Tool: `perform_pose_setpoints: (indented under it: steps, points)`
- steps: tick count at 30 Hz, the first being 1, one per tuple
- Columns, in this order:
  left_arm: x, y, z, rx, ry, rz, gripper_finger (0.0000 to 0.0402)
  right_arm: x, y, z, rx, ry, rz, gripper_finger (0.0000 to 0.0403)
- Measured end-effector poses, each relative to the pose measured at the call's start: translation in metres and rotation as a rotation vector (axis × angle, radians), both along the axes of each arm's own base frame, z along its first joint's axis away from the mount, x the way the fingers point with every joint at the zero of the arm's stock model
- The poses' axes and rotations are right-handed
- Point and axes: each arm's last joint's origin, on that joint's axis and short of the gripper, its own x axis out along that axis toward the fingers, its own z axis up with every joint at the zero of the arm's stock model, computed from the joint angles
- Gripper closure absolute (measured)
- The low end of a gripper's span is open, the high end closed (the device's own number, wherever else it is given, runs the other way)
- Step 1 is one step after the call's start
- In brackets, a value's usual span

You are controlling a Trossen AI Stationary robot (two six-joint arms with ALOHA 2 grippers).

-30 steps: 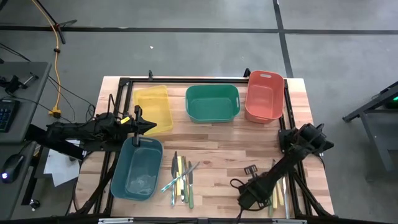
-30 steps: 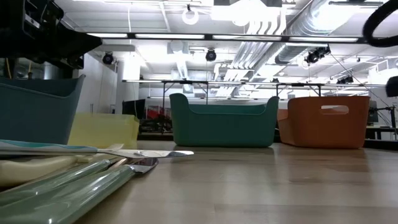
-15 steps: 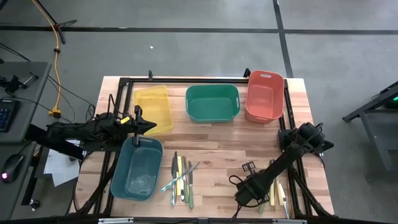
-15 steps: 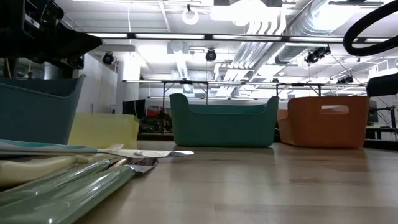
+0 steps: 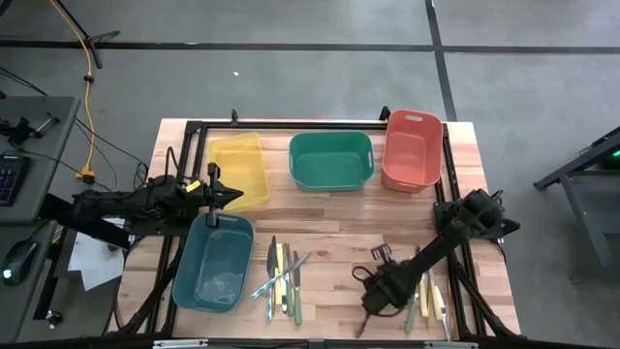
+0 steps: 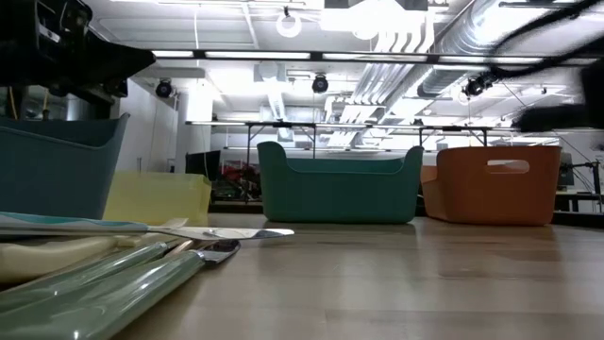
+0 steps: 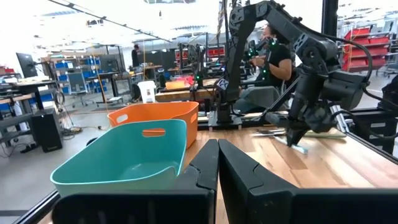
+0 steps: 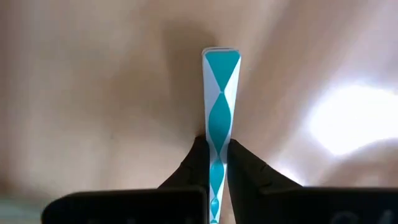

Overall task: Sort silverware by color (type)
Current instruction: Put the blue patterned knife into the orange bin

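A pile of silverware (image 5: pixel 281 279) with yellow, green and light-blue handles lies flat on the table just right of the teal bin (image 5: pixel 213 264), and it fills the near left of the low view (image 6: pixel 94 269). A few more utensils (image 5: pixel 426 296) lie by the right arm. My right gripper (image 5: pixel 373 299) is shut on a light-blue-and-white utensil (image 8: pixel 220 93) near the table's near edge. The left wrist view shows that gripper (image 7: pixel 292 127) farther off. My left gripper (image 5: pixel 228 197) is shut on nothing and hovers between the yellow bin (image 5: pixel 239 170) and the teal bin. My right gripper pinches the light-blue-and-white utensil's handle (image 8: pixel 217 152) between its two fingers, pointing down at the table. The handle's free end (image 8: pixel 221 57) sticks out past the fingertips. That end (image 7: pixel 299 148) hangs just above the wood; whether it touches the table I cannot tell.
A green bin (image 5: pixel 330 160) and a red bin (image 5: pixel 412 150) stand along the far edge with the yellow bin. Bare wood (image 5: pixel 339 223) lies between the bins and the utensils. A person (image 7: pixel 273 56) sits beyond the table's right side.
My right gripper has moved away from the table's near edge and slightly left, carrying the light-blue utensil with it. This has uncovered the few utensils lying by the right arm. The left arm has kept still.
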Motion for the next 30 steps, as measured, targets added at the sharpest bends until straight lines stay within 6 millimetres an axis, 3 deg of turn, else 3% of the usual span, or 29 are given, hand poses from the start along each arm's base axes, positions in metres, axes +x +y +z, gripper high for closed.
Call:
perform_pose_setpoints:
  steps: [13, 19, 30]
  points:
    - [0.000, 0.000, 0.000, -0.001, 0.002, 0.000, 0.0398, 0.019, -0.027, 0.018, -0.056, -0.115, -0.028, 0.0389]
    - [0.000, 0.000, 0.000, -0.001, 0.001, 0.000, 0.0398, 0.019, -0.029, 0.025, -0.067, -0.142, -0.008, 0.0389]
    - [0.000, 0.000, 0.000, 0.000, 0.001, 0.000, 0.0398, 0.013, -0.039, 0.060, -0.124, -0.312, -0.047, 0.0389]
